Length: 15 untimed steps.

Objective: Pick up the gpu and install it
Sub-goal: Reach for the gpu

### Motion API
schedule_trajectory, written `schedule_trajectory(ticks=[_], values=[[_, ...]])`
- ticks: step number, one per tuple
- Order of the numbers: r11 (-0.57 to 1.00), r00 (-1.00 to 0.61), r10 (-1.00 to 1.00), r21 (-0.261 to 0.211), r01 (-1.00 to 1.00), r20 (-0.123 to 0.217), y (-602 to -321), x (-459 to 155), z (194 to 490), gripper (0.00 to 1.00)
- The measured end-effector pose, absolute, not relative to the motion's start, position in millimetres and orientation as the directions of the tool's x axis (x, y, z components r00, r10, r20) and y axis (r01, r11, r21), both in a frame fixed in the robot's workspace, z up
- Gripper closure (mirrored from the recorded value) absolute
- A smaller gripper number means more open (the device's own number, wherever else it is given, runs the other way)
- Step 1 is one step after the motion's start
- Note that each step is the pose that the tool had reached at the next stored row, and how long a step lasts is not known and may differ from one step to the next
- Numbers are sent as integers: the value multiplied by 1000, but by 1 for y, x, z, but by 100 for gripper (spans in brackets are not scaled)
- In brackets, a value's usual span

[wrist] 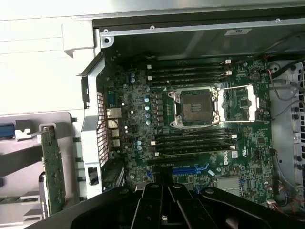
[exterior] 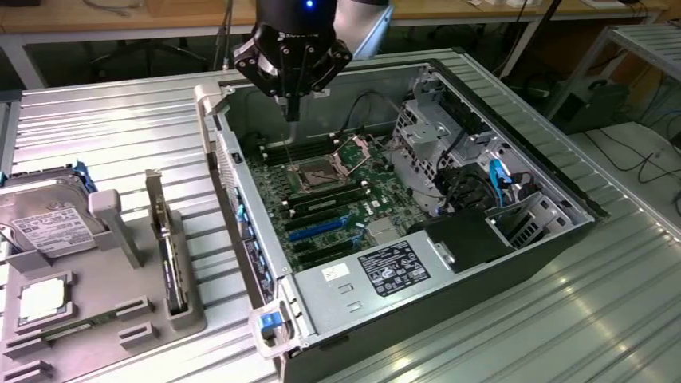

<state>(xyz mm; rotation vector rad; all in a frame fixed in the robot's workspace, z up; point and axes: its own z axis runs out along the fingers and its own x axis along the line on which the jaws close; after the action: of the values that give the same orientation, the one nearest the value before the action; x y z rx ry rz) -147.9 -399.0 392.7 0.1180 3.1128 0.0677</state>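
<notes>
The gpu (exterior: 171,251) stands on its edge in a slot of the grey holder (exterior: 117,319), left of the open computer case, with its silver bracket (exterior: 153,199) at the far end. In the wrist view the gpu (wrist: 52,171) appears as a thin green card beside the case wall. My gripper (exterior: 292,112) hangs above the far part of the motherboard (exterior: 330,199), well away from the gpu. Its black fingers (wrist: 152,200) are shut together with nothing between them. A blue expansion slot (wrist: 190,169) lies beside the fingertips in the wrist view.
The case (exterior: 532,239) lies open on a ribbed metal table (exterior: 107,120), with a drive cage (exterior: 426,144) and cables on the exterior view's right. The holder also carries a hard drive (exterior: 48,219), a processor (exterior: 43,299) and a memory stick (exterior: 75,327). The processor socket (wrist: 195,107) stands open.
</notes>
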Motion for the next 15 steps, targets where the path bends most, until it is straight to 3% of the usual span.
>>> schedule_trajectory(ticks=[15], values=[[996,-997,76,44,75,-24,-399,-172,392,89]])
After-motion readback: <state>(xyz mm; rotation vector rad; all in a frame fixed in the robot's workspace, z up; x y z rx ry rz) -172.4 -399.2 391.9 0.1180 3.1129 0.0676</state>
